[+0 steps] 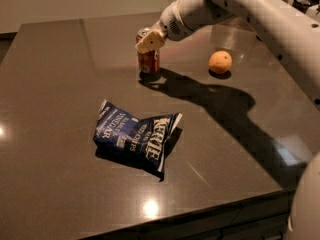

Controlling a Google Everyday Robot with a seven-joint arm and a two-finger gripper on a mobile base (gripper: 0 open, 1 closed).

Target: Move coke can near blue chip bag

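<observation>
Your arm [260,11] comes in from the upper right corner of the camera view and slopes down to the left, its white forearm thick and nearly straight. It narrows to a rounded wrist [176,22] with a dark patch on its side. From there your gripper [150,40], tan against the white arm, points down and to the left in the upper middle of the view. A curved white part of your body [309,204] fills the lower right edge.
</observation>
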